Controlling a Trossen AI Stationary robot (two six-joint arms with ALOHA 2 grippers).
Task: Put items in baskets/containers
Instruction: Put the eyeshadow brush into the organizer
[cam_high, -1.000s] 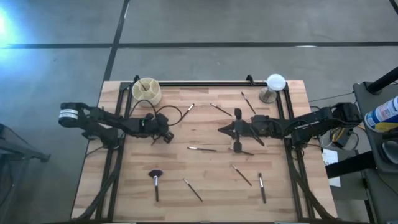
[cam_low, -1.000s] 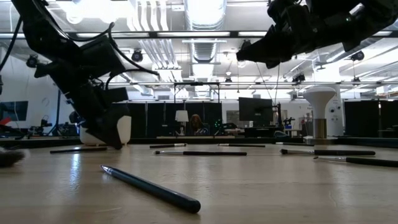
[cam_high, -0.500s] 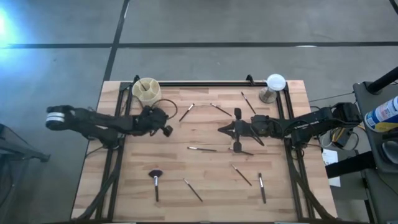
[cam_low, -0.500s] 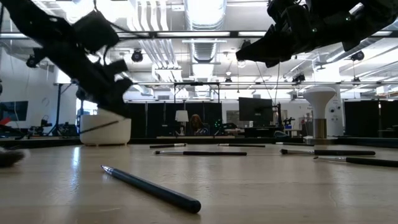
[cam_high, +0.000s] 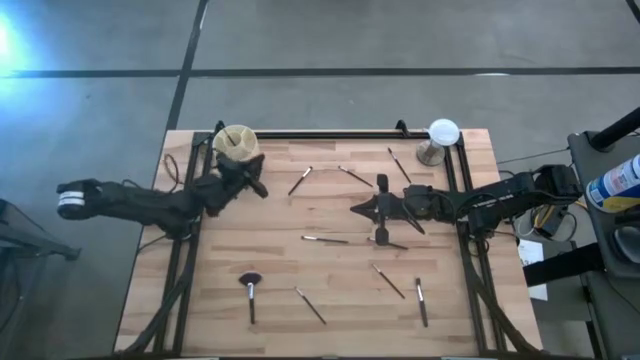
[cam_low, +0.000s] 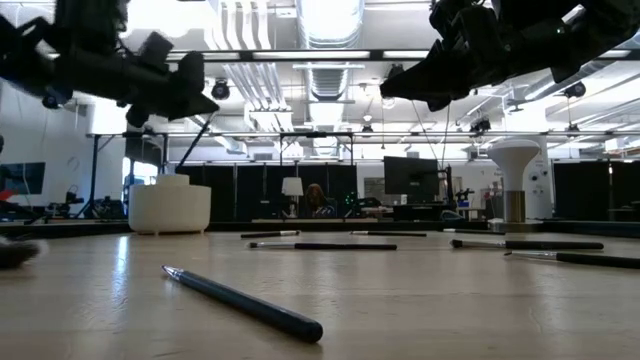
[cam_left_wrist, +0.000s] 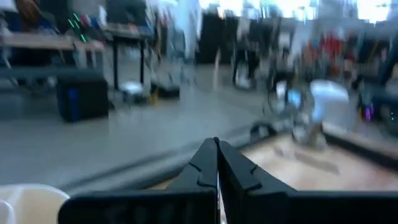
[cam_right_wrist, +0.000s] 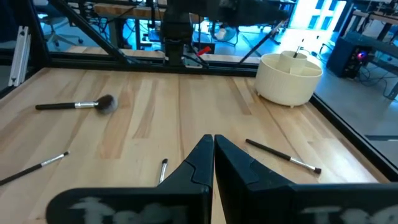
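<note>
My left claw (cam_high: 250, 176) hangs over the cup (cam_high: 236, 146), fingers pressed together on a thin brush (cam_low: 192, 148) slanting down toward it. My right claw (cam_high: 362, 210) waits shut above mid-table, with loose brushes (cam_high: 325, 239) scattered around it.

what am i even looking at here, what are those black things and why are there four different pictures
The black things are two robot arms at a wooden table. One picture looks straight down, one sits at table height, and two come from cameras on the arms' wrists.

The left gripper is up beside the cream cup, a small pot with dividers. Its fingers are pressed together, and a thin brush slants down from it towards the cup.

The right gripper hangs shut over the middle of the table, holding nothing.

Thin makeup brushes lie scattered on the wood, including a fluffy-headed one. The white dome on a stand is just standing in the corner.
</note>
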